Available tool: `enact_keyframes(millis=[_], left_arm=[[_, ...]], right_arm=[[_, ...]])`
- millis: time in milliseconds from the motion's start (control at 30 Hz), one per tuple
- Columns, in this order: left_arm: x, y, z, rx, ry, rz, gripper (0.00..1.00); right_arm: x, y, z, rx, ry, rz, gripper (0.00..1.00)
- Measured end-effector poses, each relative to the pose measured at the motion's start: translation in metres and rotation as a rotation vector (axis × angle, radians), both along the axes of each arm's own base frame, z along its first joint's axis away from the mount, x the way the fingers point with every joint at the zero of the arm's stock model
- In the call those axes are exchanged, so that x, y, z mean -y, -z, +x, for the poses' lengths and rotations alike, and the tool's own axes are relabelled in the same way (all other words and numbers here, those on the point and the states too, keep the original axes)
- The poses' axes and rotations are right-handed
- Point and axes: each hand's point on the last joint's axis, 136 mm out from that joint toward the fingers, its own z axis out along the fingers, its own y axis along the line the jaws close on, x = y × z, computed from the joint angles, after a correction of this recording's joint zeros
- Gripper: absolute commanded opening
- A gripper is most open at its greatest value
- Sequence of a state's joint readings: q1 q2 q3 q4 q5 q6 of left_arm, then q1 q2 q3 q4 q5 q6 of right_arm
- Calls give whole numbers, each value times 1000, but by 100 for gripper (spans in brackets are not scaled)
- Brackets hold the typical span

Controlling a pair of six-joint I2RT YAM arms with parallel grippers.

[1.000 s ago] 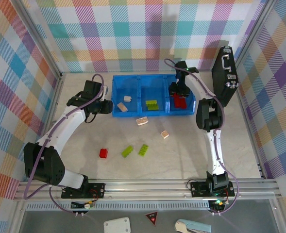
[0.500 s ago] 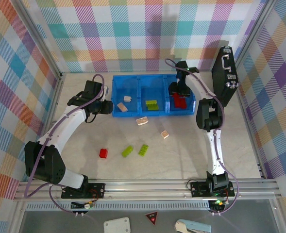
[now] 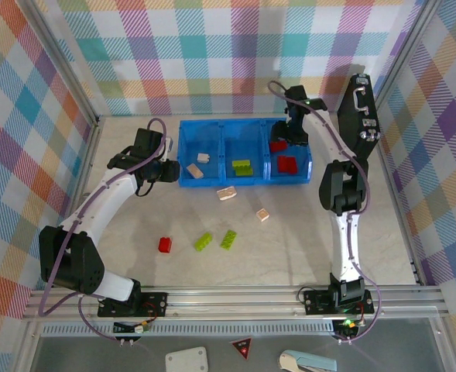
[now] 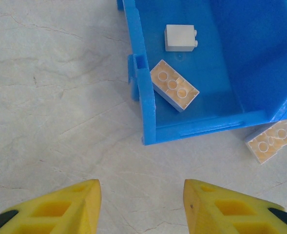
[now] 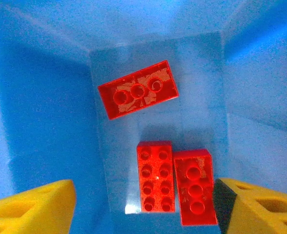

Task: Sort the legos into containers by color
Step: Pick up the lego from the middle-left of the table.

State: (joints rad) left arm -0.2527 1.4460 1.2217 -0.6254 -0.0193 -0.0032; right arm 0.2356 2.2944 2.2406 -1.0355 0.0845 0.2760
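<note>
Light was bright and even from above, with soft shadows on the far wall (image 3: 247,43). In the right wrist view, pale glare washed the blue bin (image 5: 31,97) floor, slightly blurred.

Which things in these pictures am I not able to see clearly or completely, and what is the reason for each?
- Top view: the green legos in the middle compartment of the blue bin are too small to count.
- Top view: two red legos lying side by side merge into one patch, too small to separate.
- Left wrist view: the tan lego on the table outside the bin is partly hidden by the bin's rim.
</note>
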Motion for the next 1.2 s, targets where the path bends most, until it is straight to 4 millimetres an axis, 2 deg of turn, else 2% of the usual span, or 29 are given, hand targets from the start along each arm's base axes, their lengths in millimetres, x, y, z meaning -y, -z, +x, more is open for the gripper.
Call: enact_keyframes(millis=[133,333,733,967,1200], left_arm=[[0,-1,0,1,0,0,48],[1,0,0,-1,5,-7,49],[8,18,-2,-85,16,-13,49],[25,-1,1,-75,33,-43,49],[28,3,-15,-143,4,-64,52]], right_arm=[[1,-7,-12,-9,-1,7,75],[0,-9,-41,-49,2,11,75],[-11,-34,-118,-44,-16,43,75],[-10,-22,-162,-68,-15,68,74],[-6,-15,-181,-73,-18,81,74]])
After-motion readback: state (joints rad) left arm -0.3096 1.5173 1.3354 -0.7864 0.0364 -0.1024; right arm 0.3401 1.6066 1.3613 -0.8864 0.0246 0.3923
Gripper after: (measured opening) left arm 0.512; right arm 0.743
